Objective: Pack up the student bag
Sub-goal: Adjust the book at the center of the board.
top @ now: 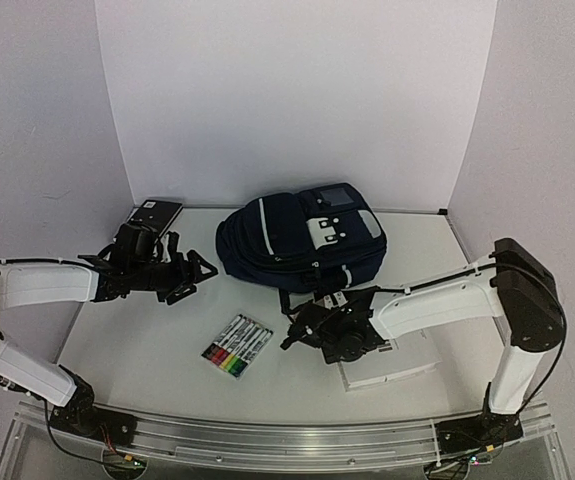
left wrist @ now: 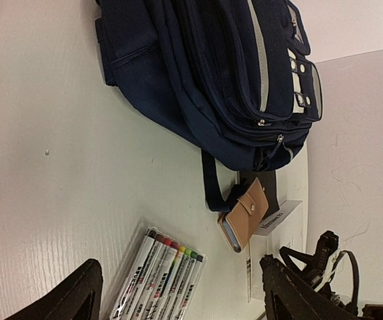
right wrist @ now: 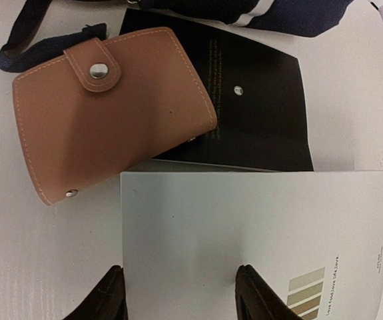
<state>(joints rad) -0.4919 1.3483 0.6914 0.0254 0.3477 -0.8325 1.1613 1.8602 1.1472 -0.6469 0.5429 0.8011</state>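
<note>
We note a wallet (right wrist: 111, 110), booklet (right wrist: 258, 233) and marker pack (top: 238, 346) beside the bag (top: 302, 240); left gripper (left wrist: 178, 267) and right gripper (right wrist: 178, 270) gape empty — bag's far side hidden.

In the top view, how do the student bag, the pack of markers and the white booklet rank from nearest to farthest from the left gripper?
Counted from the left gripper:
1. student bag, just to its right, toward the back.
2. pack of markers, toward the front, near the middle.
3. white booklet, far across at the front right.
</note>
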